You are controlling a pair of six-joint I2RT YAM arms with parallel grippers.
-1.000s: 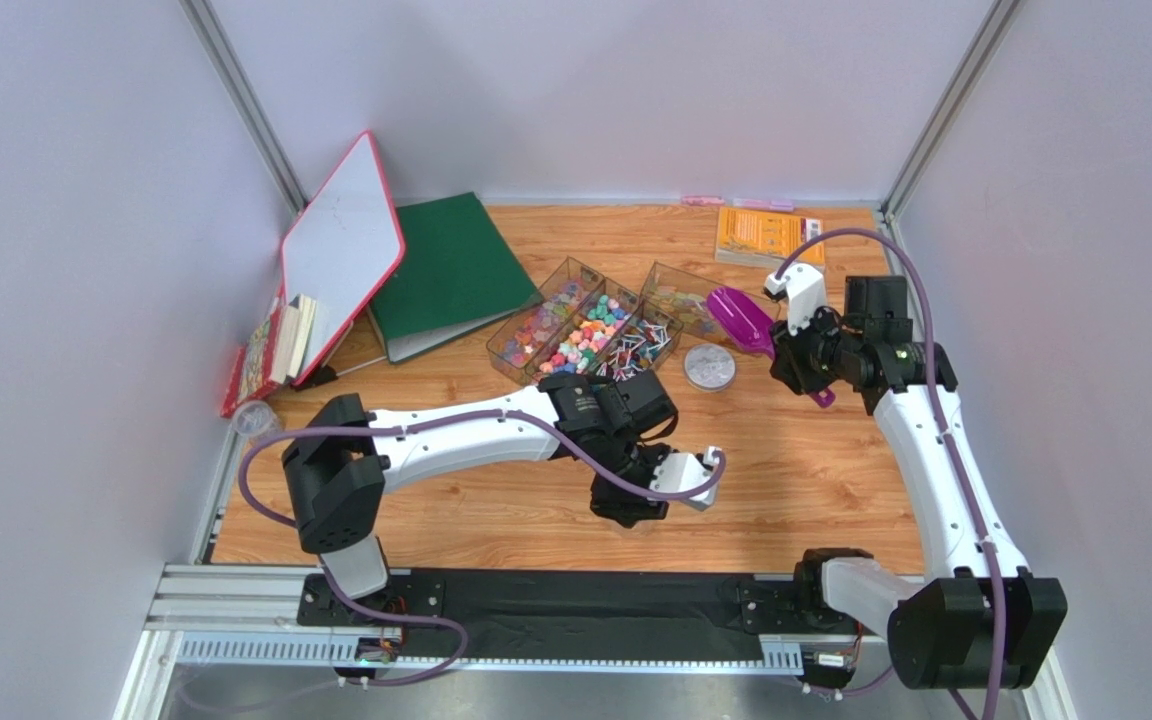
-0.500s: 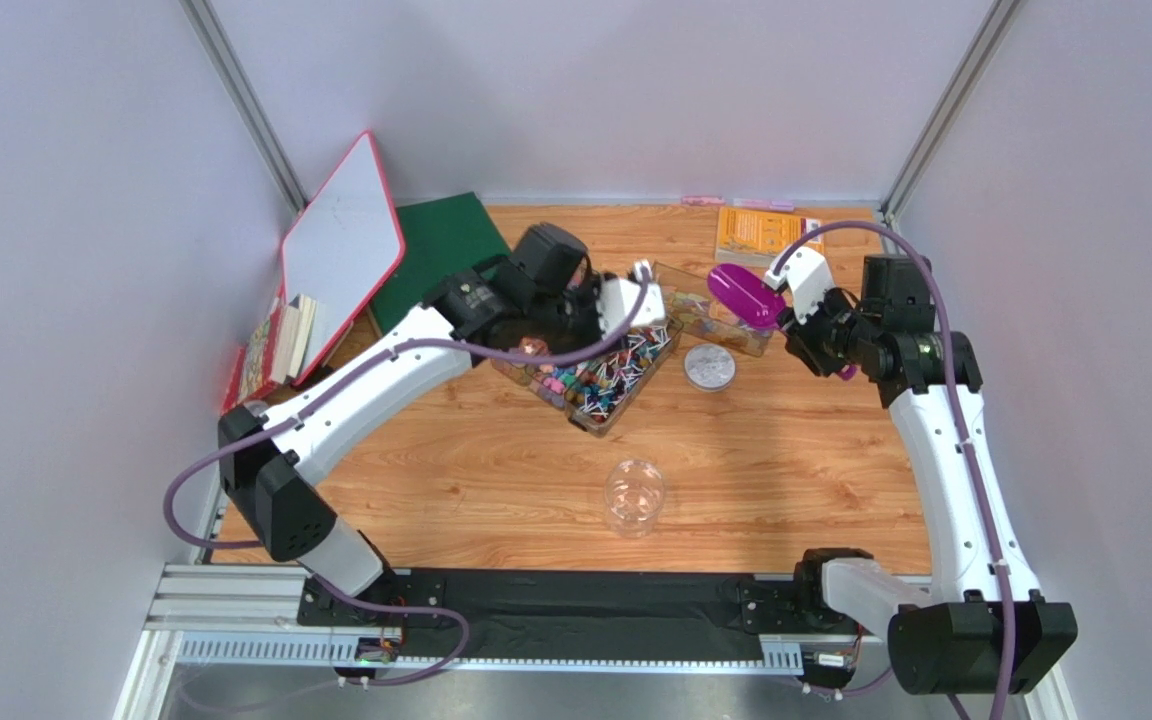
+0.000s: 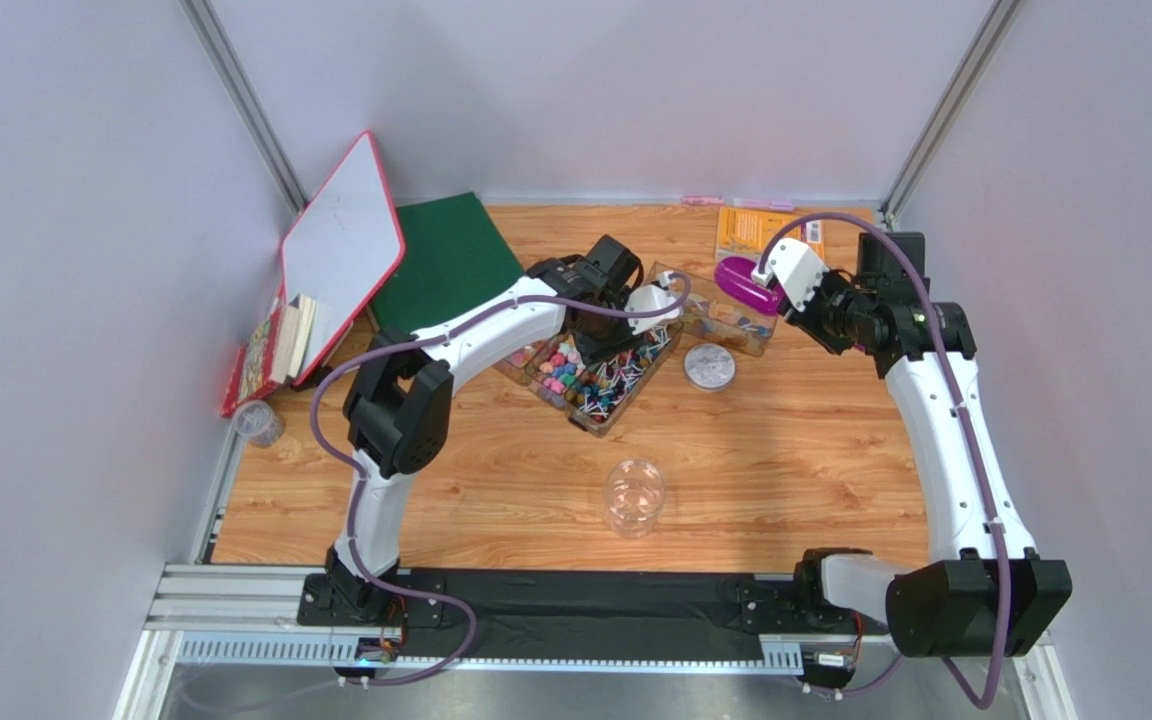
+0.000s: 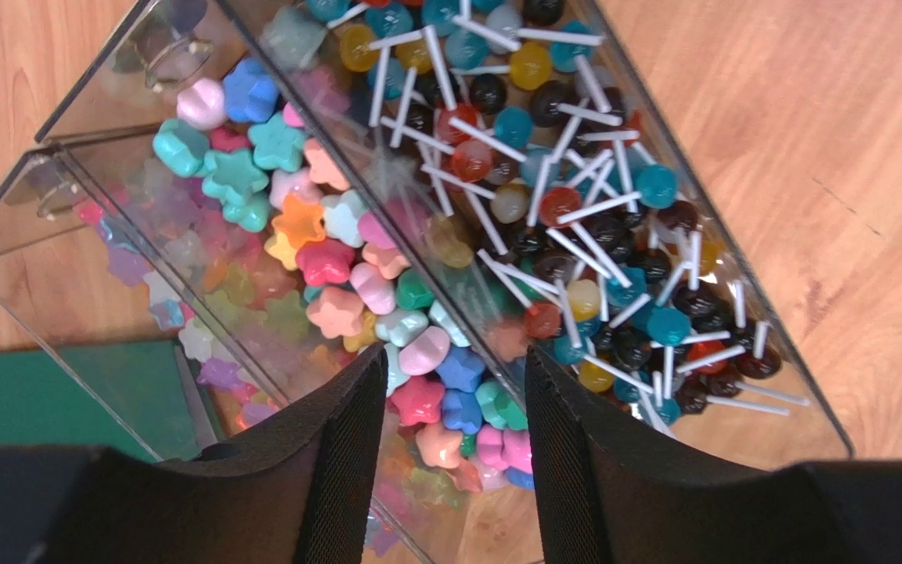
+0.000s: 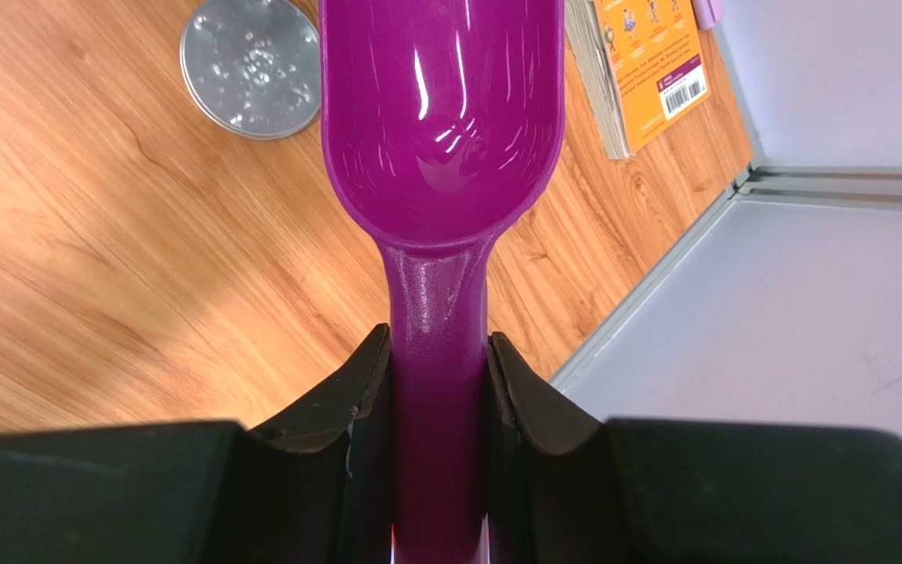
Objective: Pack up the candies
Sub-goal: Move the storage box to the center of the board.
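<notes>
The candies lie in clear plastic trays [image 3: 597, 393] at the back centre. In the left wrist view, pastel star-shaped candies [image 4: 338, 270] fill one compartment and lollipops on white sticks [image 4: 585, 200] fill the one beside it. My left gripper [image 3: 642, 323] hovers just over these trays, open and empty, its jaws [image 4: 456, 447] straddling the wall between the two compartments. My right gripper [image 3: 793, 288] is shut on the handle of the purple scoop [image 3: 745, 282], held in the air to the right of the trays. The scoop's bowl [image 5: 442, 106] is empty.
A clear round jar [image 3: 635, 498] stands open at the front centre. Its silver lid [image 3: 711, 366] lies flat right of the trays, also in the right wrist view [image 5: 250, 53]. An orange booklet [image 3: 757, 233], a green binder [image 3: 440, 263] and a whiteboard [image 3: 339, 240] are at the back.
My left arm left the jar at the front centre and swung back to the trays, which shifted slightly forward. My right gripper lifted the scoop up and toward the back.
</notes>
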